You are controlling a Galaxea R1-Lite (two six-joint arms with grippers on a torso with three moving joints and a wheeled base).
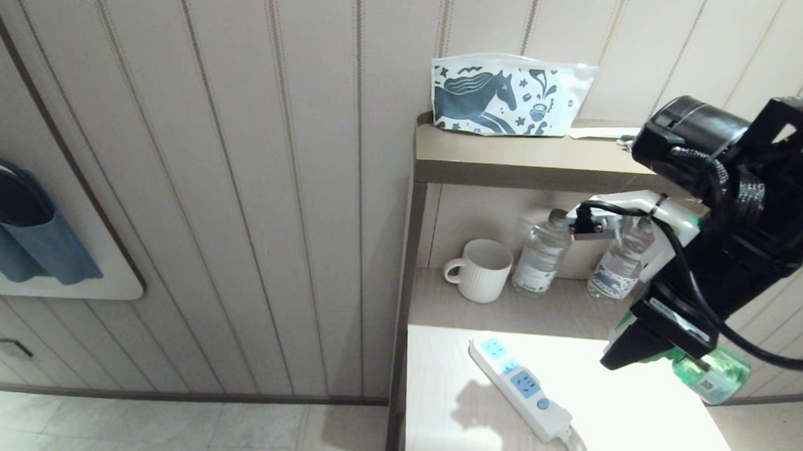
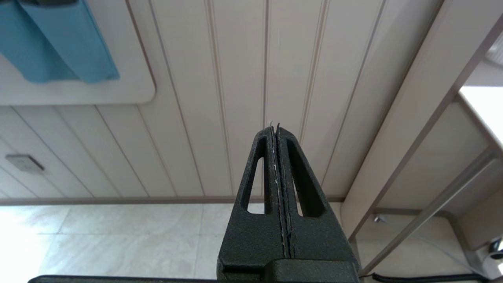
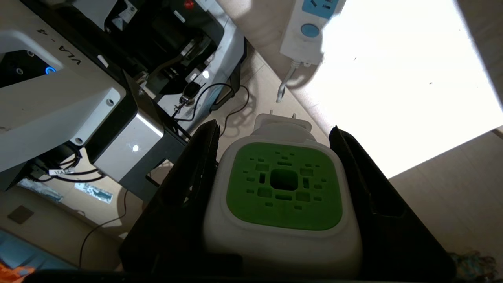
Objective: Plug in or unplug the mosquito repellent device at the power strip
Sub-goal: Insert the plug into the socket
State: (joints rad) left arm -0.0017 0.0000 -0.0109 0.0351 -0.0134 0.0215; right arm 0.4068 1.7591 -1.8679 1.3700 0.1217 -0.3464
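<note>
The bench [image 1: 637,425] carries the power strip [image 1: 520,386], lying diagonally with all three sockets free; the mosquito repellent device [image 3: 283,196] hangs above the bench's right edge, well apart from the strip, pinched between the right gripper [image 3: 275,129] fingers, prongs bare. The likely fault is misalignment: the prongs could meet the socket skewed, push the loose strip along, or the device could twist in the grip. The left gripper [image 2: 277,129], fingers pressed together, idles near the wall. The only readable writing is "VLA - 4" on the robot's housing.
</note>
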